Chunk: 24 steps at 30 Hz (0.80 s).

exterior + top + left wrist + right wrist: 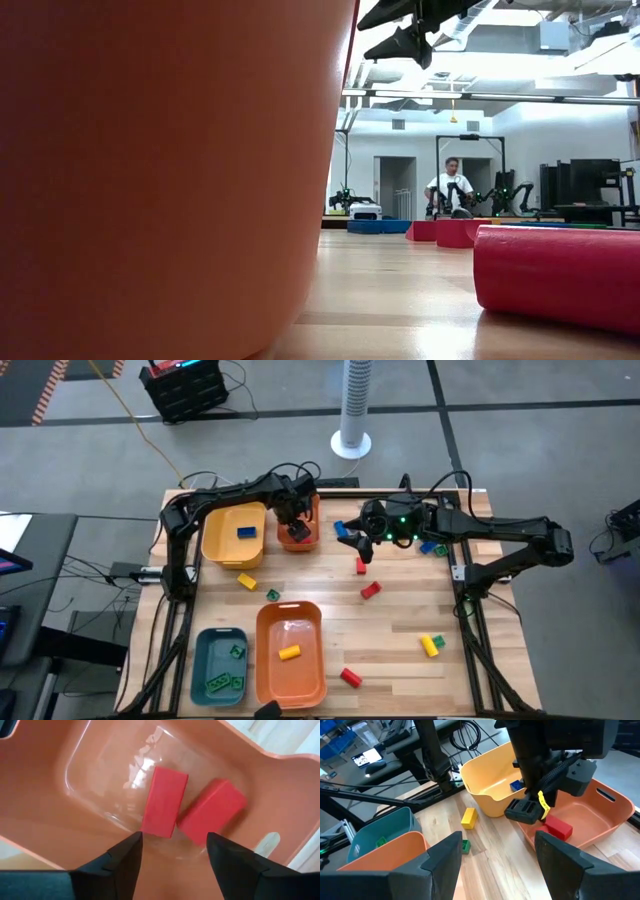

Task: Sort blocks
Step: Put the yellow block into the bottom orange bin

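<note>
The left pincer (172,852) hangs directly over the small orange bin (305,532), its fingers spread apart and holding nothing. Two red blocks lie on the bin's floor beneath it: one (164,801) lengthwise, the other (212,811) angled with a corner touching the first. The right pincer (357,543) waits just right of that bin, fingers apart and empty, above a blue block (340,528) and a red one (360,566) on the counter (400,660).

The main risk, I judge, is crowding: both arms sit close around the orange bin, and the right wrist view shows the left arm's head very near. If the right arm reaches toward the bin before the left lifts clear, they may knock together or shove the bin.

A second risk is the left fingers catching the bin's wall on the way out, tipping it and spilling the red blocks.

Elsewhere, a yellow block (289,652) lies in the large orange bin (291,685) nearer the counter's front; whether that is a sorting slip I cannot say.
</note>
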### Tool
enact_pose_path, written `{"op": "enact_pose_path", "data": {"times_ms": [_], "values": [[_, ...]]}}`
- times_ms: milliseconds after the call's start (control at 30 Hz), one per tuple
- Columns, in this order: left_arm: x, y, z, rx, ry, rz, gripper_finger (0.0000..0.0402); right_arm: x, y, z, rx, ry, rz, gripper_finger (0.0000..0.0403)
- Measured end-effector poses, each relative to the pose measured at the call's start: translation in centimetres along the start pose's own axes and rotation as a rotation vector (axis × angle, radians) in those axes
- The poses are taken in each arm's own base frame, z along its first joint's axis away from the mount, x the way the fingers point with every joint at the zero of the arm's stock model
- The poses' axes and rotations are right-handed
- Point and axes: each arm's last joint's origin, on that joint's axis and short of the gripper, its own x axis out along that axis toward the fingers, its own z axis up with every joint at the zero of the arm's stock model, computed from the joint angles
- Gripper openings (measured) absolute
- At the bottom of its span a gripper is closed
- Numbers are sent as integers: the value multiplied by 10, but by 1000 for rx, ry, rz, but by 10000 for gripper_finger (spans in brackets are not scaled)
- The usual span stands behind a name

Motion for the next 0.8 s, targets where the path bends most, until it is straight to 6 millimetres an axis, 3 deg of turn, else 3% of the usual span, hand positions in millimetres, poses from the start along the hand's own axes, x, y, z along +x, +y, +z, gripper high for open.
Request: {"op": "enact_pose_path", "data": {"times_ms": [267, 567, 667, 800], "values": [[-38, -6, -5, 36, -107, 12, 204, 0, -3, 1, -13, -2, -9, 260], [-105, -43, -24, 94, -313, 16, 194, -1, -17, 3, -40, 12, -60, 260], [-117, -57, -32, 51, -339, -20, 194, -1, -21, 1, -39, 33, -78, 260], [-119, -70, -41, -4, -301, -45, 194, -1, -24, 1, -30, 42, -91, 260]]}}
